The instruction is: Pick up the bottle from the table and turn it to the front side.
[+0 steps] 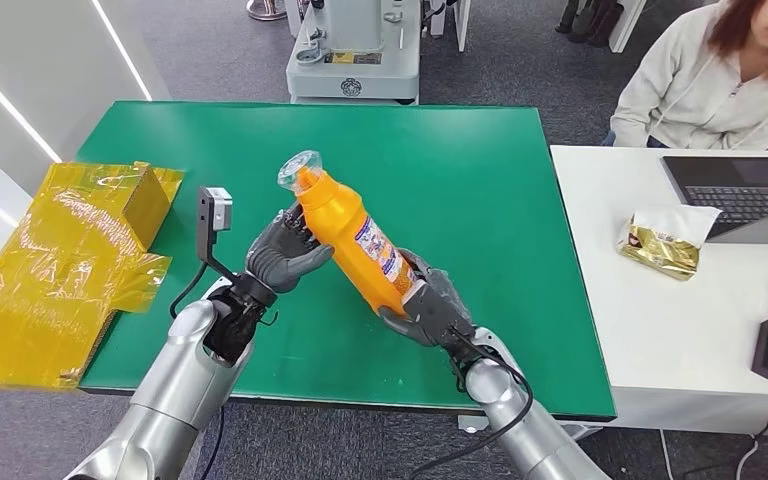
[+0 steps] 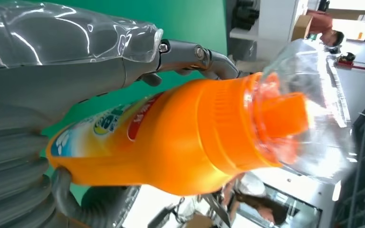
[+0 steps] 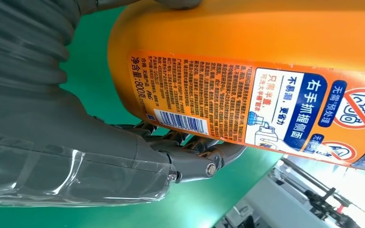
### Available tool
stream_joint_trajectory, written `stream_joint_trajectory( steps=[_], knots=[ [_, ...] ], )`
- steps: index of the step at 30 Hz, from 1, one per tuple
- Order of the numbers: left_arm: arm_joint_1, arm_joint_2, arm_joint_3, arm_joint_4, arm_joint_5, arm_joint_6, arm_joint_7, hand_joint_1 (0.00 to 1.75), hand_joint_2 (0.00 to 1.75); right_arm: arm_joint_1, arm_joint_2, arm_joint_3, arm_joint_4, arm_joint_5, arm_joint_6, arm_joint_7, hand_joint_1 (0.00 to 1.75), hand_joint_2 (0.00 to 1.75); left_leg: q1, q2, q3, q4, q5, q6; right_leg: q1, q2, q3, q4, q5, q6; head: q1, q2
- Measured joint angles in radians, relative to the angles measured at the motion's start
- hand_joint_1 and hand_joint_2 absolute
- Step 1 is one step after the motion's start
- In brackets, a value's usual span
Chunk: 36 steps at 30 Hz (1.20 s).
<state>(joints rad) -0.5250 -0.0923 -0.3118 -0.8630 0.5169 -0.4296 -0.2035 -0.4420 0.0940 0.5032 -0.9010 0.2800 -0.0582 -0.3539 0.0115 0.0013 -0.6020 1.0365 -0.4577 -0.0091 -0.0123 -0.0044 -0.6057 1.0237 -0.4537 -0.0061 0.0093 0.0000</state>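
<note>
Right hand holds orange bottle (image 1: 352, 240) tilted above green table (image 1: 480, 180): left hand (image 1: 282, 252) is open beside upper body, right hand (image 1: 428, 305) grips base. Cap under clear wrap, shape blurred. Right fingers mostly hidden behind bottle. Back label's small print unreadable in right wrist view.

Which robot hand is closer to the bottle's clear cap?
Left. The left robot hand is open beside the bottle near the clear cap; the right robot hand holds its bottom end, farther away.

You've got the orange bottle (image 1: 355, 245) tilted above the green table (image 1: 480, 170), clear-wrapped cap up, barcode label showing.
</note>
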Motion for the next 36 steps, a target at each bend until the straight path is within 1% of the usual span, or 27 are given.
stream_joint_trajectory(
  steps=[9,12,14,17,21,25,27,31,36],
  knots=[
    [0.041,0.011,-0.048,-0.031,0.053,-0.006,0.023,0.00,1.75,0.034,-0.014,-0.014,0.000,0.003,0.001,-0.030,1.75,1.75,0.000,0.000,0.000,0.000,0.000,0.000,0.000,0.000,0.000,0.000,0.000,0.000,0.000,0.000],
    [0.043,0.010,-0.071,-0.038,0.045,0.013,0.018,0.00,1.75,0.036,-0.018,-0.014,0.000,0.000,0.001,-0.034,1.75,1.75,0.000,0.000,0.000,0.000,0.000,0.000,0.000,0.000,0.000,0.000,0.000,0.000,0.000,0.000],
    [0.042,0.005,-0.088,-0.043,0.020,0.043,0.002,0.00,1.75,0.037,-0.020,-0.015,0.000,-0.003,0.000,-0.034,1.75,1.75,0.000,0.000,0.000,0.000,0.000,0.000,0.000,0.000,0.000,0.000,0.000,0.000,0.000,0.000],
    [0.036,-0.014,-0.116,-0.048,-0.045,0.110,-0.035,0.00,1.75,0.038,-0.020,-0.015,0.000,-0.004,-0.007,-0.033,1.75,1.75,0.000,0.000,0.000,0.000,0.000,0.000,0.000,0.000,0.000,0.000,0.000,0.000,0.000,0.000],
    [0.009,-0.054,-0.165,-0.049,-0.155,0.200,-0.081,0.00,1.75,0.045,-0.016,-0.019,-0.023,0.002,-0.027,-0.015,1.75,1.75,0.000,-0.001,-0.001,0.000,0.000,0.000,0.000,-0.001,0.000,0.000,0.000,0.000,0.000,0.000],
    [-0.016,-0.085,-0.193,-0.049,-0.222,0.259,-0.102,0.00,1.75,0.054,-0.011,-0.026,-0.056,0.009,-0.026,0.006,1.75,1.75,0.000,0.000,-0.001,0.000,0.000,0.000,0.000,0.000,-0.001,0.000,0.000,0.000,0.000,0.000],
    [-0.030,-0.097,-0.196,-0.046,-0.234,0.272,-0.104,0.01,1.75,0.056,-0.007,-0.030,-0.067,0.015,-0.019,0.008,1.75,1.75,0.000,0.000,-0.001,0.000,0.000,0.000,0.000,0.000,-0.001,0.000,0.000,0.000,0.000,0.000],
    [-0.060,-0.118,-0.196,-0.031,-0.218,0.257,-0.079,1.75,1.75,0.054,0.005,-0.036,-0.070,0.019,-0.008,0.009,1.75,1.75,0.000,0.000,-0.001,0.000,0.000,0.000,0.000,0.000,-0.001,0.000,0.000,0.000,0.000,0.000],
    [-0.083,-0.131,-0.196,-0.004,-0.212,0.250,-0.066,1.75,1.75,0.054,0.011,-0.046,-0.068,0.020,-0.004,0.011,1.75,1.75,0.000,0.000,-0.001,0.000,0.000,0.000,0.000,0.000,-0.001,0.000,0.000,0.000,0.000,0.000]
  ],
)
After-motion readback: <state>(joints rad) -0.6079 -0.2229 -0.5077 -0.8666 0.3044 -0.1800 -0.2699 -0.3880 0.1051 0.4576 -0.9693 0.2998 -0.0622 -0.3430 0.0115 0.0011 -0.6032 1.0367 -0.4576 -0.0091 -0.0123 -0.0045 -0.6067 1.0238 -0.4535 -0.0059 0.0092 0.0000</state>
